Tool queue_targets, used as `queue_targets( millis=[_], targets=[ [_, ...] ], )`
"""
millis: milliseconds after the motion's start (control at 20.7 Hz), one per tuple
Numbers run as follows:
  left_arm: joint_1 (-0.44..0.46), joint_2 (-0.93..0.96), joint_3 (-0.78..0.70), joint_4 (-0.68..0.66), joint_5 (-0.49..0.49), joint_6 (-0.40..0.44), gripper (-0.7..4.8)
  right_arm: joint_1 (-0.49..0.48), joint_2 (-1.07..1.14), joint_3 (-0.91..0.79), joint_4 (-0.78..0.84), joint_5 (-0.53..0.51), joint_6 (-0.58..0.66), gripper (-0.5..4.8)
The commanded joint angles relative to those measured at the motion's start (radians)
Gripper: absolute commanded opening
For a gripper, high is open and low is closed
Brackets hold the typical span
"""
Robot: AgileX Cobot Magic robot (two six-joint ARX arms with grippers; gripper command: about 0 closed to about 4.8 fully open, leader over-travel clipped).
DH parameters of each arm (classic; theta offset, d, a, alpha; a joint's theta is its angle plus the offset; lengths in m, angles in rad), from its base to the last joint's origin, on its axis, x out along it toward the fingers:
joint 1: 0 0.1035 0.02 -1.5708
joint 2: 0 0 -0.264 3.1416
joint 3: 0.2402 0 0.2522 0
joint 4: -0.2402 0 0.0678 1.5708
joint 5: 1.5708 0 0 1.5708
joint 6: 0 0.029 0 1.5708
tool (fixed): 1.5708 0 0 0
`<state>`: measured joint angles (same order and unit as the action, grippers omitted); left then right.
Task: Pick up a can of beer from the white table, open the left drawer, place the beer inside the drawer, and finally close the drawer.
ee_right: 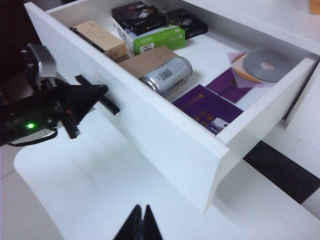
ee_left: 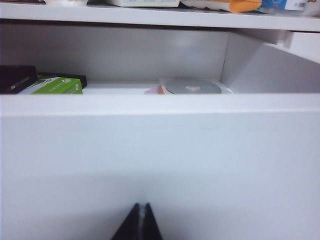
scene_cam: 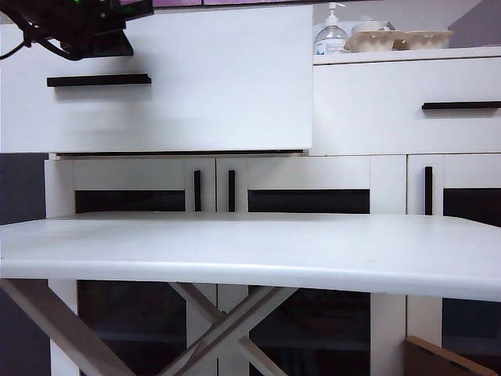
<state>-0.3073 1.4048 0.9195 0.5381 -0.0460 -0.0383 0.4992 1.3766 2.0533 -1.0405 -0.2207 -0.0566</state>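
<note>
Nearest the lens in the right wrist view, the right end effector (ee_right: 140,222) is being held with its fingertips pressed together, gripping nothing, above the white tabletop (ee_right: 100,180) just short of the open left drawer (ee_right: 165,135). The can of beer (ee_right: 167,75) is being seen lying on its side inside that drawer, resting against a brown box (ee_right: 145,61), with a green box (ee_right: 155,39), black boxes (ee_right: 140,17), a purple booklet (ee_right: 205,105) and a disc (ee_right: 267,65) spread around it. The left end effector (ee_right: 95,92) is being held at the drawer's black bar handle (ee_right: 102,100), beside it, its jaws closed and empty; contact with the handle cannot be told. From the left wrist, its tips (ee_left: 141,222) are being shown shut against the drawer front (ee_left: 160,160). In the exterior view, the drawer front (scene_cam: 180,78) is being seen pulled out over the tabletop (scene_cam: 250,251), a pump bottle (scene_cam: 332,35) standing on the cabinet (scene_cam: 407,117) behind.
</note>
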Motion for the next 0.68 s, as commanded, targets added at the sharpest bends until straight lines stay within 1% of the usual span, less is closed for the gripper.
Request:
queue_targets(
  millis=[48,483,676],
  targets=[
    [0.003,0.032,0.032,0.029,-0.006,0.005,-0.06,0.001,-0.010,0.003,-0.008,-0.001,0.004,-0.01],
    [0.003,0.206,0.219,0.024,0.005,0.004,-0.06,0.001,-0.010,0.003,-0.051,-0.002,0.003,-0.01],
    [0.003,0.255,0.261,0.018,-0.003,0.005,-0.06,0.001,-0.010,0.003,-0.063,-0.003,0.000,-0.01]
  ],
)
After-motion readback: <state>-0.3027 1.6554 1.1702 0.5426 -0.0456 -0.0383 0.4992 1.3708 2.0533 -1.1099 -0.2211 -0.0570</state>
